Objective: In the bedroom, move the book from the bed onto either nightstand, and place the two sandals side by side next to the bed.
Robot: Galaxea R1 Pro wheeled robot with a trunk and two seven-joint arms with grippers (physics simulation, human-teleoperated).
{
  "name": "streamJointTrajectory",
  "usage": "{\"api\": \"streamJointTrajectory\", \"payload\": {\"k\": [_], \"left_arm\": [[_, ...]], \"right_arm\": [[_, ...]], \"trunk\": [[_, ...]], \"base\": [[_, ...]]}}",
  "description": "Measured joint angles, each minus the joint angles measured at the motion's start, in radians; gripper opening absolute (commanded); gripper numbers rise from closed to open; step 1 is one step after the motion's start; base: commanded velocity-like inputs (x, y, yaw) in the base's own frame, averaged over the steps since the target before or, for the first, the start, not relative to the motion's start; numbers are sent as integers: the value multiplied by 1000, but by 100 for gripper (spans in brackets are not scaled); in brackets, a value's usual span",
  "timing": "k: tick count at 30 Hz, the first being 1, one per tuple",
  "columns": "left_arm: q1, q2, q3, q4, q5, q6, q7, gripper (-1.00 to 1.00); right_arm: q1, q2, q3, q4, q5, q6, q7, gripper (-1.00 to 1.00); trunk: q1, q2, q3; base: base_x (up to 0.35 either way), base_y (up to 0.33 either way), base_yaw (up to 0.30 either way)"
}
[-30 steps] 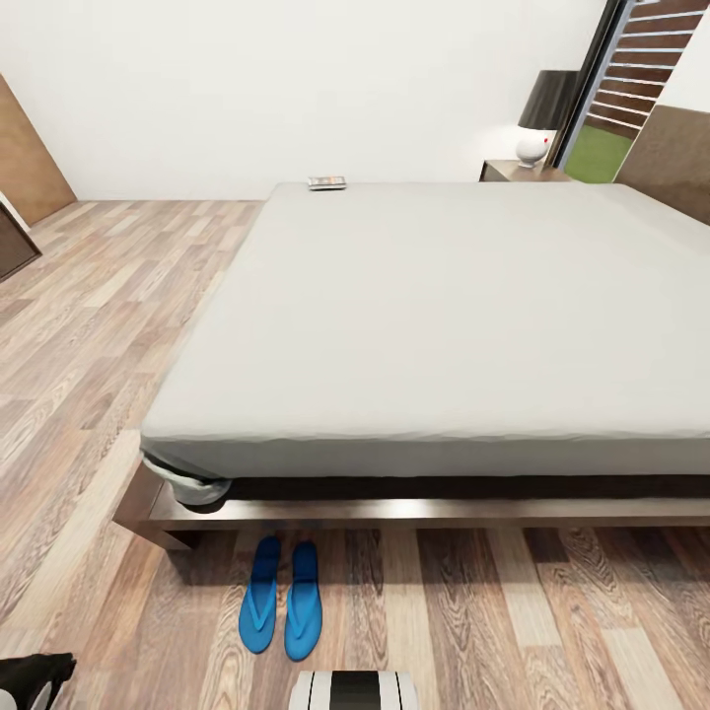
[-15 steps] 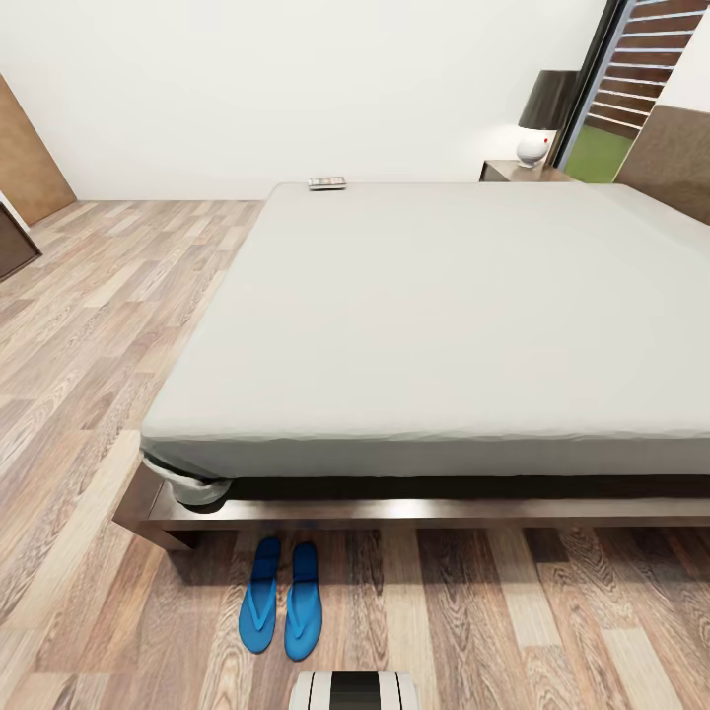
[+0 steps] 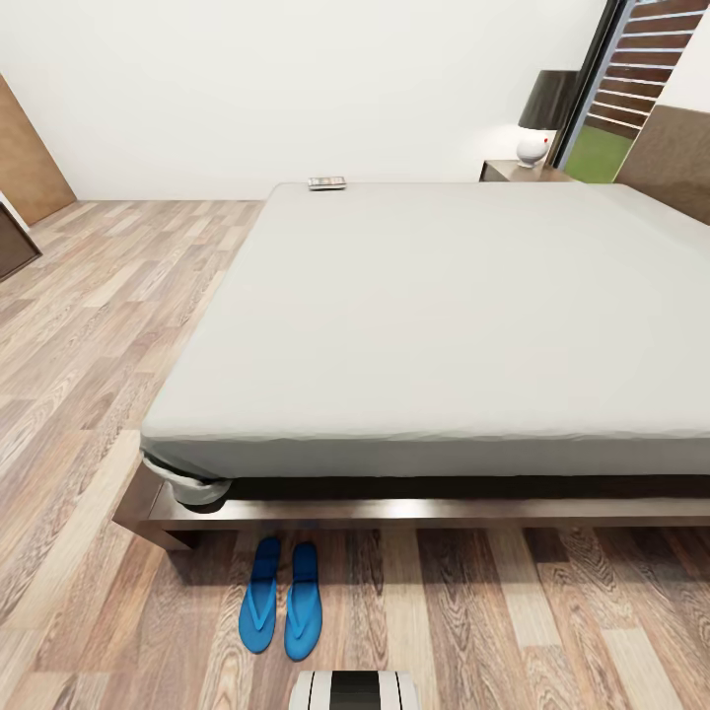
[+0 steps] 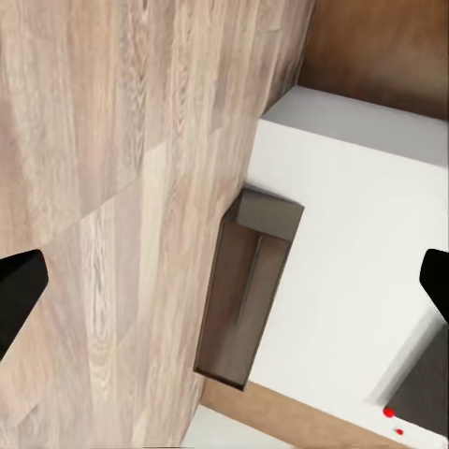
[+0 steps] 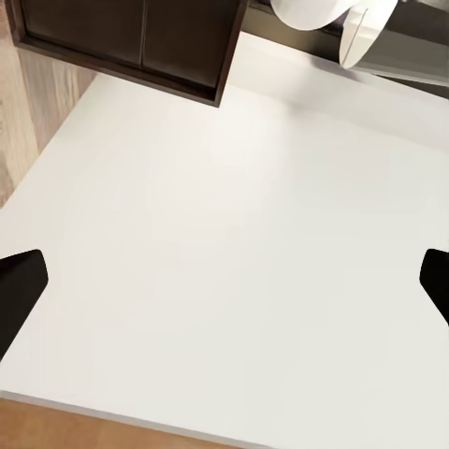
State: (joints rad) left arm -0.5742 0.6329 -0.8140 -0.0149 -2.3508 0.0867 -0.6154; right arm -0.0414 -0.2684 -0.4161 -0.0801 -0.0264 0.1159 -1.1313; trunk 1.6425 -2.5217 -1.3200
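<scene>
Head view: the bed (image 3: 444, 296) spans most of the bedroom floor (image 3: 89, 325), light grey mattress on a dark brown frame. The book (image 3: 326, 182) lies flat at the mattress's far left corner. The two sandals (image 3: 281, 598) lie on the planks just in front of the bed frame, side by side and nearly touching, toes away from the bed. A nightstand (image 3: 521, 171) stands past the bed's far edge, carrying a white lamp (image 3: 537, 118) with a dark shade.

Left wrist view: the left gripper (image 4: 224, 290) is spread wide, fingertips (image 4: 17, 295) at opposite edges of the picture, nothing held. Between the fingers, well apart from them, appear wood floor, a white wall and a dark brown cabinet (image 4: 245, 290).

Right wrist view: the right gripper (image 5: 224, 290) is likewise wide open and empty. Between its fingers lies a white surface (image 5: 234, 243); beyond them a dark brown cabinet front (image 5: 131, 42).
</scene>
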Motion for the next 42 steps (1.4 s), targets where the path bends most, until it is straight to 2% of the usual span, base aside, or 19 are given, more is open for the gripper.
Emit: {"api": "streamJointTrajectory", "payload": {"k": [4,12,15,16,18,21,22,24,26,27,31,32,36,37,41,42], "left_arm": [[0,24,-1,0,-1,14,0,100],[-1,49,1,-1,13,42,4,100],[-3,74,4,-2,52,66,5,100],[-3,75,3,-2,53,66,5,100],[-6,92,13,-4,105,103,7,100],[-13,120,51,-5,235,162,31,100],[-12,120,51,-5,237,163,31,100],[-15,143,93,-6,354,190,71,100],[-17,170,145,-6,486,211,132,100],[-17,170,145,-6,489,211,134,100],[-17,229,263,-7,774,231,317,100],[-17,229,264,-7,777,231,319,100],[-13,260,373,-7,1038,233,525,100],[-13,261,374,-7,1041,233,527,100],[-8,271,428,-8,1266,226,681,100],[-8,271,428,-8,1268,226,682,100]], "right_arm": [[0,0,1,-1,0,0,1,100],[0,0,1,-1,0,-1,3,100],[0,0,7,-1,0,-2,10,100],[0,0,7,-1,0,-2,10,100],[0,-1,16,-1,0,-2,18,100],[0,-1,27,-1,0,-3,37,100],[0,-1,27,-1,0,-3,37,100],[0,-1,31,-1,0,-3,50,100],[0,-1,34,-1,0,-3,59,100],[0,-1,34,-1,0,-3,59,100],[0,-1,38,-1,0,-5,68,100],[0,-1,37,-1,0,-5,68,100],[0,-1,39,0,0,-7,72,100],[0,-1,39,0,0,-7,72,100],[0,0,39,0,0,-9,74,100],[0,0,39,0,0,-9,74,100]], "trunk": [[0,0,0],[0,0,0],[0,0,0],[0,0,0],[0,0,0],[0,0,0],[0,0,0],[0,0,0],[0,0,0],[0,0,0],[0,0,0],[0,0,0],[0,0,0],[0,0,0],[0,0,0],[0,0,0]], "base": [[0,0,0],[0,0,0],[0,0,0],[0,0,0],[0,0,0],[0,0,0],[0,0,0],[0,0,0],[0,0,0],[0,0,0],[0,0,0],[0,0,0],[0,0,0],[0,0,0],[0,0,0],[0,0,0]]}}
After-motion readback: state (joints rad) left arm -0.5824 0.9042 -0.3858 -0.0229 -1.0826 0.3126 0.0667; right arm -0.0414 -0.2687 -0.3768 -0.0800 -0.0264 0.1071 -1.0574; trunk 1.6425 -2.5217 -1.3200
